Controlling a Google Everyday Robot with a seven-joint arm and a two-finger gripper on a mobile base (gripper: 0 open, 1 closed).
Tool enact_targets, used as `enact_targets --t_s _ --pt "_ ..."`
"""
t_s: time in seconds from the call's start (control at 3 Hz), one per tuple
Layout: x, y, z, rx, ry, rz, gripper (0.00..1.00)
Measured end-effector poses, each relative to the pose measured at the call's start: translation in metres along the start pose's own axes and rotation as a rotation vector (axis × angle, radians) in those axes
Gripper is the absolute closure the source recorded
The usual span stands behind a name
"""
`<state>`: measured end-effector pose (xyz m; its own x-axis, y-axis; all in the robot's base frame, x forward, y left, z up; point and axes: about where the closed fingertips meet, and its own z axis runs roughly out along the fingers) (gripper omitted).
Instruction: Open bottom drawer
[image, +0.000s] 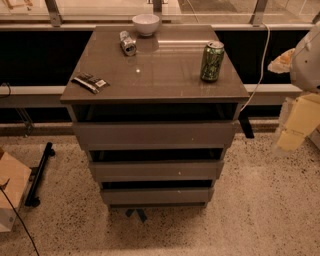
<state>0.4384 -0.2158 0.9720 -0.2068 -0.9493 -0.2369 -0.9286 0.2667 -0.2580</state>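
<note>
The grey-brown cabinet (155, 75) stands in the middle of the camera view with three drawers stacked under its top. The bottom drawer (157, 196) is the lowest one, with a flat taupe-grey front and a tiny pale dot near its upper edge. A dark gap shows above its front. My gripper (295, 125) hangs at the right edge of the view, to the right of the cabinet at about the height of the top drawer (155, 134). It is well apart from the bottom drawer and touches nothing.
On the cabinet top stand a white bowl (146, 23), a small can lying down (128, 44), a green can (212, 61) and a dark snack packet (90, 82). A cardboard box (11, 187) and a black bar (40, 172) lie on the speckled floor at left. A white cable (260, 65) hangs at right.
</note>
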Motion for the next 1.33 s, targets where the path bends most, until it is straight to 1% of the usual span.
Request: enact_targets --t_s 0.33,0.67,1.0,1.33 --pt "0.001 0.006 0.016 0.006 -0.058 -0.024 0.0" --pt "0.004 0.007 0.041 0.009 -0.126 -0.056 0.0" --pt "0.008 -0.002 0.073 0.034 -0.165 -0.092 0.0" --pt "0.008 -0.002 0.073 0.034 -0.165 -0.092 0.0"
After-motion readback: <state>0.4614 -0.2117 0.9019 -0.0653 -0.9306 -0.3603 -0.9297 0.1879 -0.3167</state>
